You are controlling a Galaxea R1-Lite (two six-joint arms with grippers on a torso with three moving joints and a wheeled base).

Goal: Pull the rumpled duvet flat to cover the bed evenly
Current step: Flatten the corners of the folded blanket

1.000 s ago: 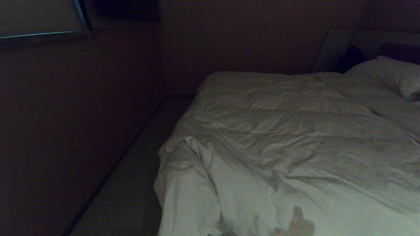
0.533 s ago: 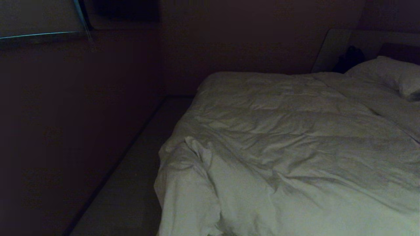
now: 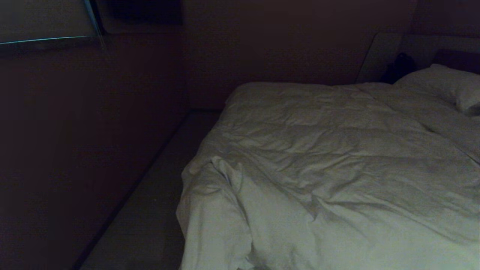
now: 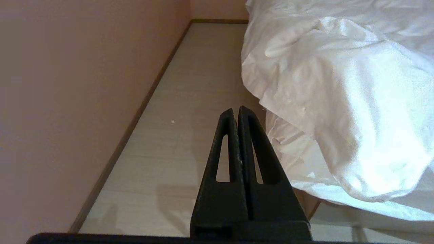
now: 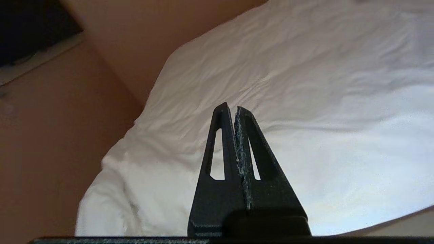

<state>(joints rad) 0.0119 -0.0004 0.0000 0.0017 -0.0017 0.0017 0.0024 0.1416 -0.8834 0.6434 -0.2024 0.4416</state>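
Note:
The white puffy duvet (image 3: 337,161) lies spread over the bed, creased all over. Its near left corner (image 3: 221,176) is bunched and hangs down the bed's side. A white pillow (image 3: 446,84) lies at the far right before the dark headboard (image 3: 455,56). Neither gripper shows in the head view. My left gripper (image 4: 236,109) is shut and empty, low over the floor beside the hanging duvet corner (image 4: 339,84), apart from it. My right gripper (image 5: 230,106) is shut and empty, held above the duvet (image 5: 305,101) without touching it.
A strip of pale floor (image 3: 150,210) runs between the bed's left side and a wall (image 3: 93,131). A dark object (image 3: 399,67) sits by the headboard. A pale panel (image 3: 41,18) is high on the left wall.
A dark shape that stood over the duvet at the head view's bottom edge one second ago has drawn back out of that view. The duvet has not moved.

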